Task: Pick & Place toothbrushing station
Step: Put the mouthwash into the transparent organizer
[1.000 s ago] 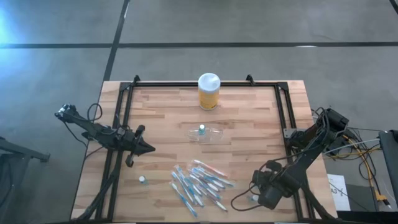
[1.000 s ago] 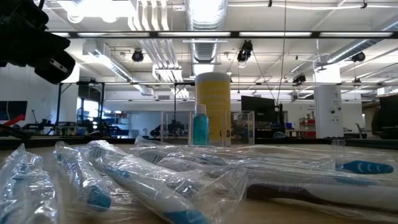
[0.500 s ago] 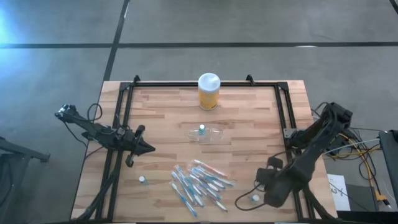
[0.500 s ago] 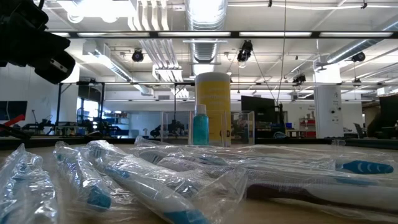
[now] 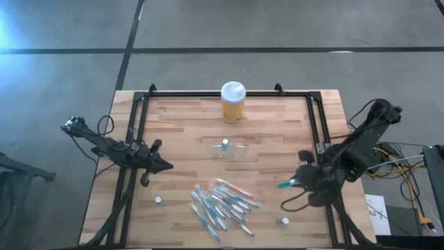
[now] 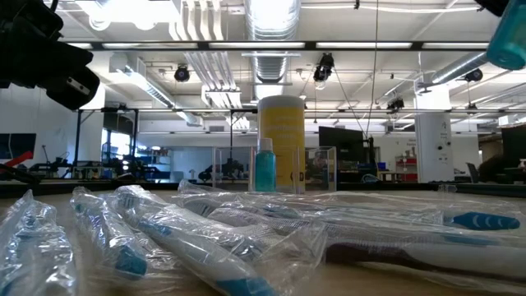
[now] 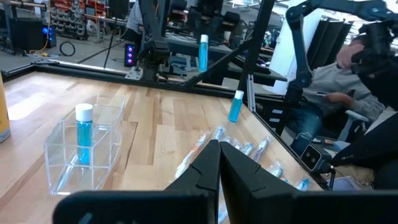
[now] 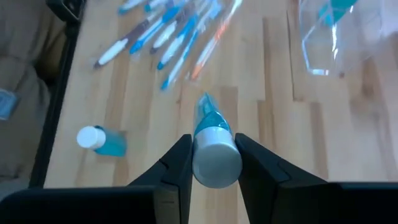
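Wooden planks make up the counter (image 5: 270, 139), seen from above inside a black frame. At its middle lies the clear toothbrushing station (image 5: 229, 150) with one small blue bottle (image 5: 225, 144) standing in it. Well apart from it, near the right edge, the right tool (image 5: 293, 184) pinches a blue bottle with a white cap (image 5: 284, 185) above the boards. The left tool (image 5: 165, 166) sits pressed together near the left edge, also apart from the station. A yellow jar (image 5: 232, 102) stands at the far edge; wrapped toothbrushes (image 5: 222, 205) lie toward the near edge, with one small bottle (image 5: 159, 201) toward the near left corner and another (image 5: 284, 222) near the right corner.

Level with the counter, the station (image 6: 271, 169) stands before the jar, beyond the toothbrushes.

Past the left wrist, the station (image 7: 87, 146) lies ahead of the closed fingers (image 7: 208, 168).

Past the right wrist, the held bottle (image 8: 211, 140) sits between the fingers, the station (image 8: 339, 34) far off.
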Controlling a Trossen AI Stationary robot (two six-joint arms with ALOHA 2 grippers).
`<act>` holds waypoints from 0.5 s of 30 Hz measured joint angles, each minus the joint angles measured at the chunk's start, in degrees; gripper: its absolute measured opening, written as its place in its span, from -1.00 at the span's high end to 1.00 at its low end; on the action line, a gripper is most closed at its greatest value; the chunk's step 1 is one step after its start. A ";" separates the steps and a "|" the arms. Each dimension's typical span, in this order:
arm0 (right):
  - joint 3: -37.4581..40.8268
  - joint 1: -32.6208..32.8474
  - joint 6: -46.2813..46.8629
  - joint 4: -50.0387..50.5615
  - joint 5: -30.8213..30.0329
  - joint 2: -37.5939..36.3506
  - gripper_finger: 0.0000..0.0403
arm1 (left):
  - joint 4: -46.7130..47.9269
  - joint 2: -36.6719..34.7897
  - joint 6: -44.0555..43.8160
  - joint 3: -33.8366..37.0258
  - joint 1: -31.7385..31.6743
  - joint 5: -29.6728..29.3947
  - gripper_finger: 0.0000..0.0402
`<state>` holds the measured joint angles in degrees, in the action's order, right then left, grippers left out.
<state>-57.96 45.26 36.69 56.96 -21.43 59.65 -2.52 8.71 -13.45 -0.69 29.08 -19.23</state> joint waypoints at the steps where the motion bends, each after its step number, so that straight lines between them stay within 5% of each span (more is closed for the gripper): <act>1: 1.18 -0.52 -1.56 -1.69 -0.05 -1.65 0.56 | 0.01 0.00 0.00 0.00 -0.02 -0.01 0.94; 15: 20.94 -6.55 -8.73 -18.37 -0.97 -20.72 0.56 | 0.02 0.00 0.02 0.04 -0.01 -0.36 0.94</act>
<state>-37.02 38.71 27.96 38.59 -22.40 38.93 -2.50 8.71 -13.43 -0.64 29.07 -19.59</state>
